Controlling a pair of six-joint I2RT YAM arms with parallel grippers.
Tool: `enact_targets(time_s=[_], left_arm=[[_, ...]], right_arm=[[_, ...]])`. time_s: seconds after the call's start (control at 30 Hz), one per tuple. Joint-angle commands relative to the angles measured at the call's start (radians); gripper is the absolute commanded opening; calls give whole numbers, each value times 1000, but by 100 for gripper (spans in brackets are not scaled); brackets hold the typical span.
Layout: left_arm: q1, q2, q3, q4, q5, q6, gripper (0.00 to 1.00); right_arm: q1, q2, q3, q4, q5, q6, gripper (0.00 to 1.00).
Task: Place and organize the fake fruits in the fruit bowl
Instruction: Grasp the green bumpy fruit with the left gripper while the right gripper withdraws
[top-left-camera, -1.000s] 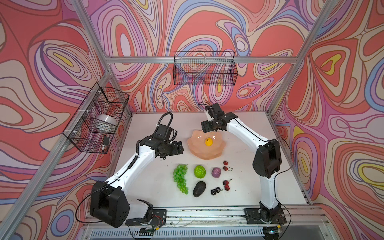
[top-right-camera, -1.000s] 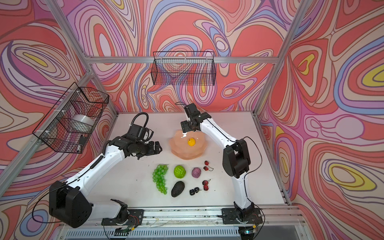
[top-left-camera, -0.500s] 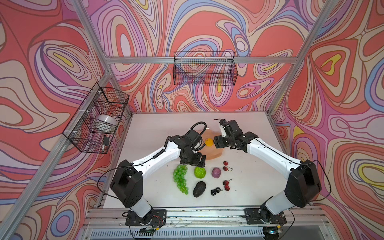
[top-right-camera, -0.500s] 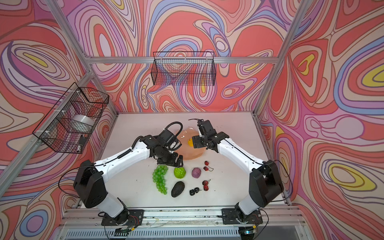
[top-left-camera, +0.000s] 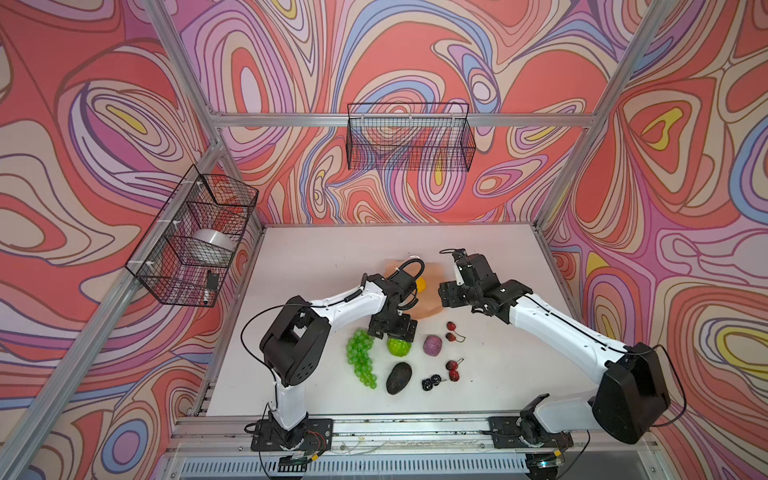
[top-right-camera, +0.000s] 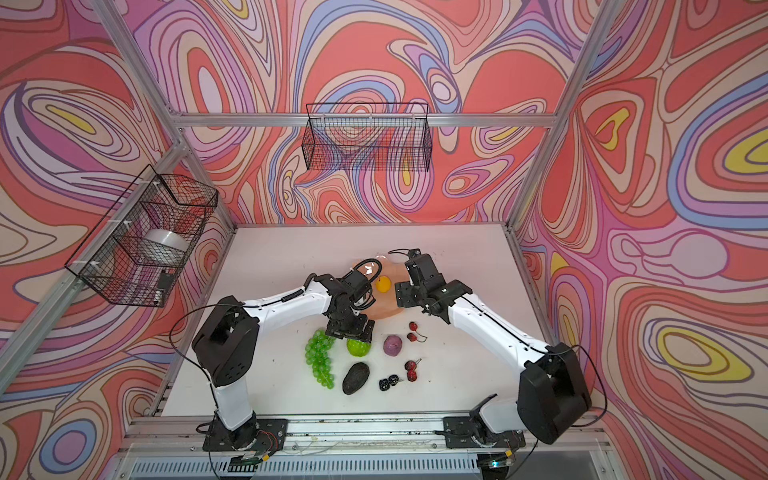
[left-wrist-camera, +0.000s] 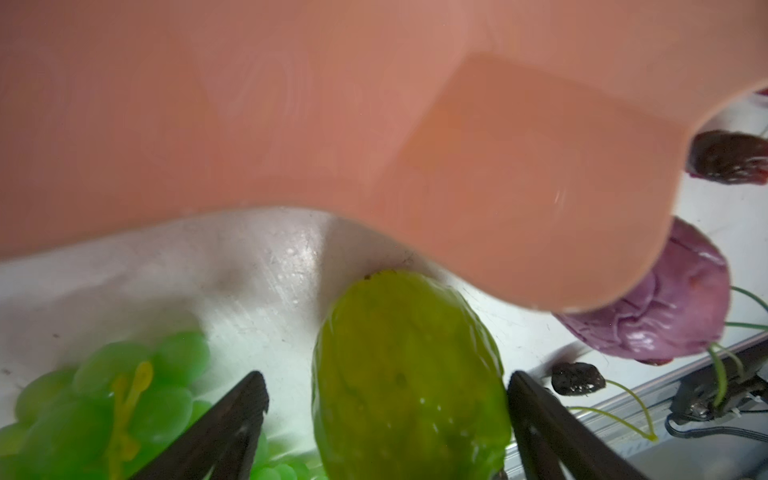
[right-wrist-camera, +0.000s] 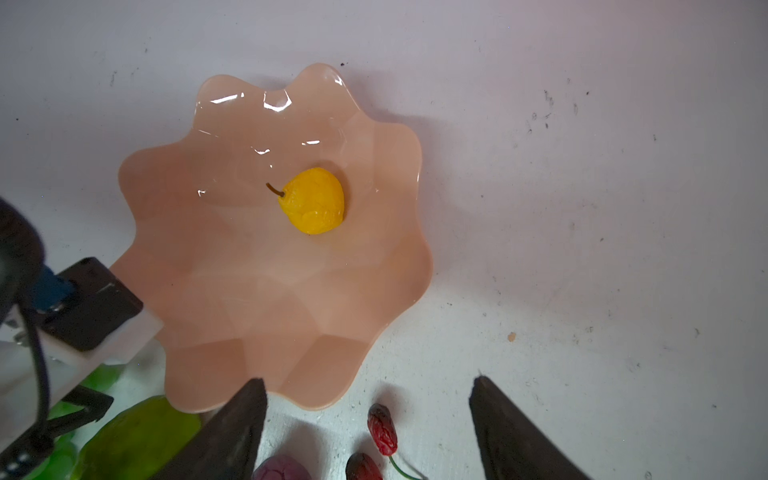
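**One in, rest out**

I see only the pear (right-wrist-camera: 313, 201) in the bowl (right-wrist-camera: 257, 299). Grapes (top-left-camera: 360, 357), lime (top-left-camera: 400, 347), avocado (top-left-camera: 399, 377), purple ball (top-left-camera: 433, 345), cherries (top-left-camera: 451, 330) and berries (top-left-camera: 431, 380) wait on the desk (top-left-camera: 332, 257) (bowl's near side). Left claw (left-wrist-camera: 384, 376) is spread astride the lime. Right claw (right-wrist-camera: 369, 379) is spread and empty, by the bowl's rim.

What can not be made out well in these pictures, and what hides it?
Bowl: in both top views, both wrists cover much of it; in the left wrist view it is a near blur.
Green ball: in both top views, the left pincer covers its upper part; contact cannot be told.
Purple ball: in the left wrist view, the bowl rim hides part.
Black berries: too small for detail.
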Motion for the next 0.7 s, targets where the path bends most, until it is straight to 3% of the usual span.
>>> enact_targets(time_s=[0.0, 0.3, 0.67], left_arm=[[-10, 34, 16, 8, 22, -10, 93], [-22, 52, -11, 30, 50, -27, 86], [-26, 45, -36, 39, 46, -38, 67]], right_arm=[[4, -2, -9, 21, 21, 12, 80], [5, -9, -33, 38, 24, 18, 81], [5, -5, -45, 51, 24, 26, 81]])
